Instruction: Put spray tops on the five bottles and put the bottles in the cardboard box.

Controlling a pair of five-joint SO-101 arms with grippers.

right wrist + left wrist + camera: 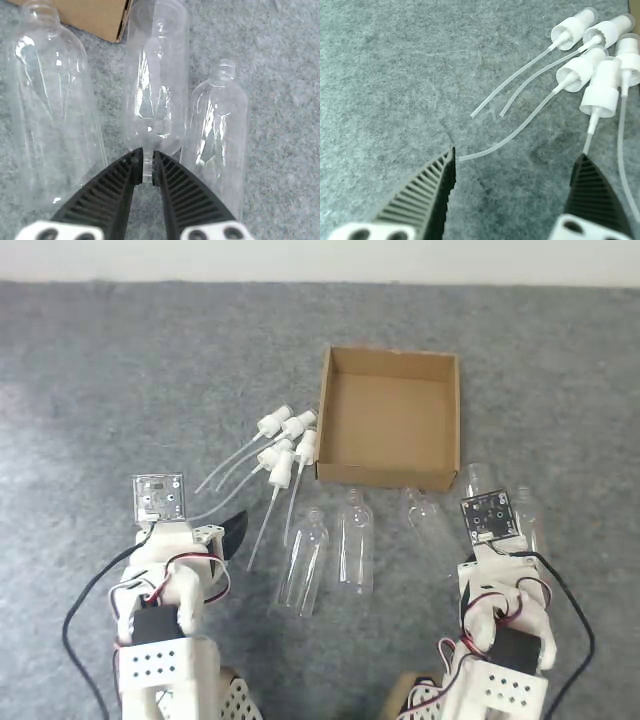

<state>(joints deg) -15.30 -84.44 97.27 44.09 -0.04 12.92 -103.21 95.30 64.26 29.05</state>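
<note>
Right gripper (pixel 144 169) empty over middle bottle (pixel 155 75), neighbours (pixel 220 125) close

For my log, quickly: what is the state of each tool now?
Left tool: open, holding nothing.
Right tool: closed, holding nothing, over the neck of a clear bottle.

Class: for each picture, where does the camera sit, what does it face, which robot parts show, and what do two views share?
High view: fixed overhead, looking down on cardboard box, spray tops, bottles; both arms show.
Left wrist view: on the left wrist, facing spray tops; open left hand shows.
Right wrist view: on the right wrist, facing three bottles; right hand is shut and empty at the middle bottle's neck.
Shared: spray tops, high and left wrist views.
</note>
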